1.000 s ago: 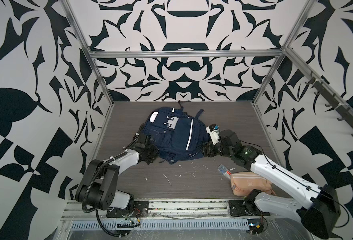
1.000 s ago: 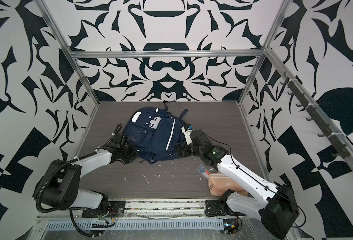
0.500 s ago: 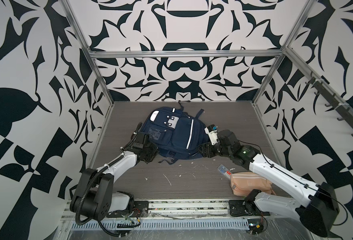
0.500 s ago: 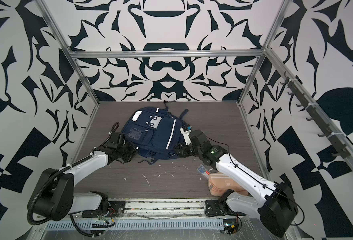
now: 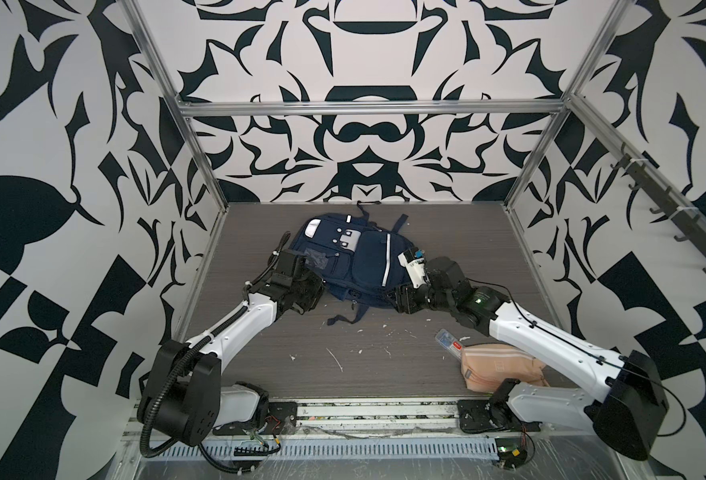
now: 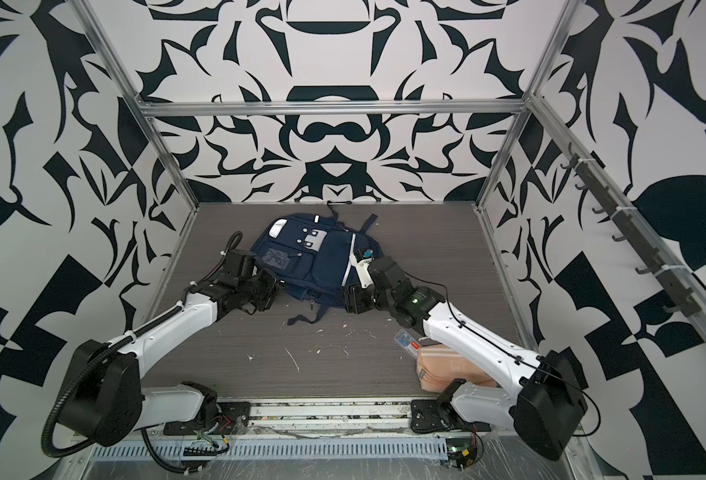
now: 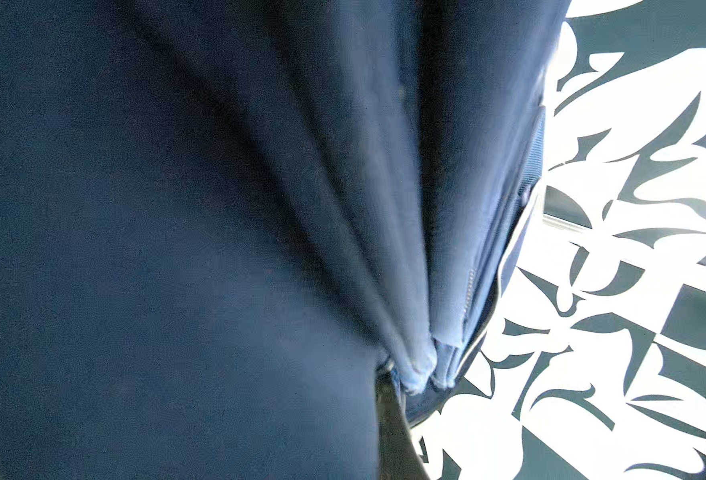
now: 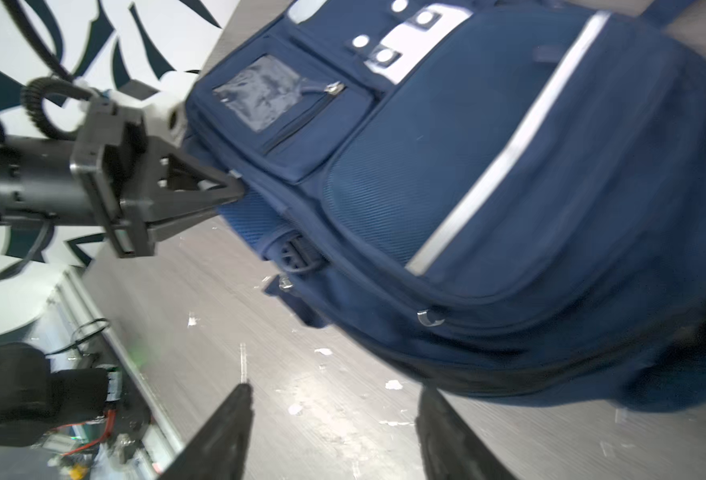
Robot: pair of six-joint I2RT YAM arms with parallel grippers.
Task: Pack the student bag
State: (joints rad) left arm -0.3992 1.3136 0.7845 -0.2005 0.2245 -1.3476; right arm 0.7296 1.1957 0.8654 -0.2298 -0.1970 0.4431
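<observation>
The student bag [image 5: 355,257] [image 6: 318,257], a navy backpack with white stripes and a clear card window, lies flat at the back middle of the table. My left gripper [image 5: 316,282] [image 6: 272,284] is shut on the fabric at the bag's left lower edge, which also shows in the right wrist view as the left gripper [image 8: 237,191] pinching that edge. Folded bag fabric [image 7: 218,208] fills the left wrist view. My right gripper [image 5: 397,297] [image 6: 349,297] [image 8: 334,392] is open at the bag's lower right corner. Only bare table lies between its fingers, and one finger [image 8: 438,419] is right beside the bag's bottom edge.
A peach-pink striped pouch [image 5: 496,368] [image 6: 446,368] lies at the front right under my right arm, with a small clear case [image 5: 446,340] [image 6: 405,338] beside it. White scraps [image 5: 334,359] litter the table's middle. A rail of hooks [image 5: 654,199] runs along the right wall.
My left gripper has pulled the bag's left edge a little toward the back. My right gripper has shifted slightly left toward the bag's lower edge, and its jaws have narrowed.
</observation>
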